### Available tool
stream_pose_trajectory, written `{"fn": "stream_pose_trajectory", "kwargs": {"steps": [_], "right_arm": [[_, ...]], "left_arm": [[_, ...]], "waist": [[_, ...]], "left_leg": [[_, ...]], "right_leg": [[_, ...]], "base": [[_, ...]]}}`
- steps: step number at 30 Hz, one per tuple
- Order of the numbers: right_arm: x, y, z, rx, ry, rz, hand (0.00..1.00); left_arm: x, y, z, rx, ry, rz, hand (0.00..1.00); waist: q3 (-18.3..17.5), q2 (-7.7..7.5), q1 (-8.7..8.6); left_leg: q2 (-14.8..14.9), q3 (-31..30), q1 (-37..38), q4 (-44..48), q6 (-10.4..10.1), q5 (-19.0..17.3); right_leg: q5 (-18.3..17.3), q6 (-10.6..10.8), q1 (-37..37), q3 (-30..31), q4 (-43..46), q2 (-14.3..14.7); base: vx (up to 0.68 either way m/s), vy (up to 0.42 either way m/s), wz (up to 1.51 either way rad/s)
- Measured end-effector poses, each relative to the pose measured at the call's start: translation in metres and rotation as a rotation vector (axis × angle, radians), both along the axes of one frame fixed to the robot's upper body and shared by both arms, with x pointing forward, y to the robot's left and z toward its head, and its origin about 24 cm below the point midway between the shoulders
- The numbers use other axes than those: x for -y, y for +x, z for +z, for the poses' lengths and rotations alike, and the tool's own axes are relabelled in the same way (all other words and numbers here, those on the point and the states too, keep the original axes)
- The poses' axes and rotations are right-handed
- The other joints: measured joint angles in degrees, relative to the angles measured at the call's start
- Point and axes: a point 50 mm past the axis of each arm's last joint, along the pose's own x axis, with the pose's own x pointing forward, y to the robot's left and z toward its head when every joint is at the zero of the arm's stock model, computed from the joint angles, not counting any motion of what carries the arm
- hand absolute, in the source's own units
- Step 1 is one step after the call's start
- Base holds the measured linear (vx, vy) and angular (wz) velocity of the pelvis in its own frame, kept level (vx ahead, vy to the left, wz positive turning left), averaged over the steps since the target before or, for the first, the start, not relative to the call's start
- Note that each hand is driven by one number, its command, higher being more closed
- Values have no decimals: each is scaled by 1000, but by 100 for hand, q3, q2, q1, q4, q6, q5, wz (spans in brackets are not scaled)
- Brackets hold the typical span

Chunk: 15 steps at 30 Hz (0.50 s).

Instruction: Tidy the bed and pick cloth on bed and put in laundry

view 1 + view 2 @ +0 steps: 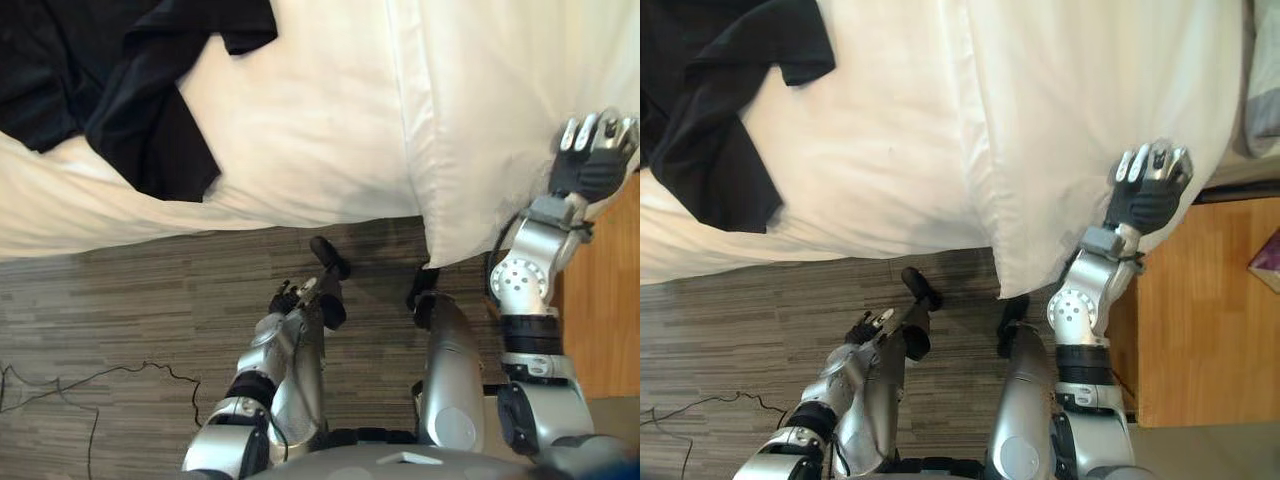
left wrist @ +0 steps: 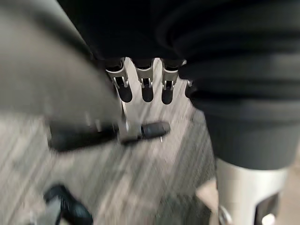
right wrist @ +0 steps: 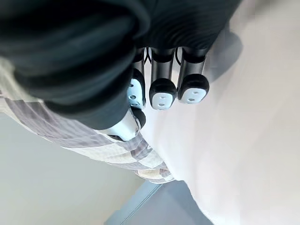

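Observation:
A black cloth (image 1: 100, 90) lies crumpled on the bed's white duvet (image 1: 350, 120), at the far left. My right hand (image 1: 593, 165) is raised at the duvet's hanging right edge, far from the black cloth. Its fingers (image 3: 161, 89) are curled against the white fabric, and I see none of it pinched between them. My left hand (image 1: 295, 298) hangs low over the floor in front of the bed, fingers (image 2: 143, 84) relaxed and empty.
Striped grey-brown carpet (image 1: 120, 310) runs along the bed's near side. A wooden surface (image 1: 1200, 300) stands to the right of the bed, with a purple object (image 1: 1270, 262) at its edge. A checked grey fabric (image 3: 93, 140) lies beyond the duvet.

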Motion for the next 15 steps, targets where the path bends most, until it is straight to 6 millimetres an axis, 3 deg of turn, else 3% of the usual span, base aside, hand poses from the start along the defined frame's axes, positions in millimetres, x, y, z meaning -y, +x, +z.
{"fn": "stream_pose_trajectory", "kwargs": {"steps": [1,2,4,6,8,12,15], "right_arm": [[7,-5,-42,-171,59,-10,100],[9,-10,-65,-264,88,-16,100],[6,-40,-132,-531,179,-23,100],[0,-63,-162,-654,172,0,100],[2,-79,-175,-733,111,3,100],[5,-86,-177,-767,28,-3,100],[9,-98,-178,-769,15,-31,100]], "left_arm": [[5,0,0,-3,-20,5,0],[7,0,-1,-6,-26,8,0],[9,-4,-6,-37,-47,31,0],[7,-7,-10,-60,-52,52,0],[6,-8,-11,-64,-46,59,0],[-1,-10,-13,-58,-18,67,0],[-13,-27,-25,-109,12,71,0]], "waist": [[1,-1,-21],[1,0,-10],[3,-3,-19],[8,-12,-44],[4,-22,-45],[-114,-175,-50],[-323,-416,-2]], "left_leg": [[6,6,0,-9,-21,-14],[5,23,1,-14,-29,-19],[5,159,83,-110,-31,-20],[6,241,311,-196,-30,-20],[11,298,692,-309,-38,-24],[-28,313,1156,-614,-135,-7],[-121,290,1634,-913,-176,67]], "right_leg": [[52,-12,32,4,-97,37],[74,-5,32,19,-133,49],[183,-1,55,82,-239,100],[259,19,241,121,-339,127],[322,72,643,133,-533,172],[348,100,1180,50,-891,268],[366,128,1699,-75,-1093,294]], "base": [[40,7,-9],[54,6,-15],[75,4,-28],[82,5,-27],[68,9,-21],[63,1,-5],[121,-10,10]]}}
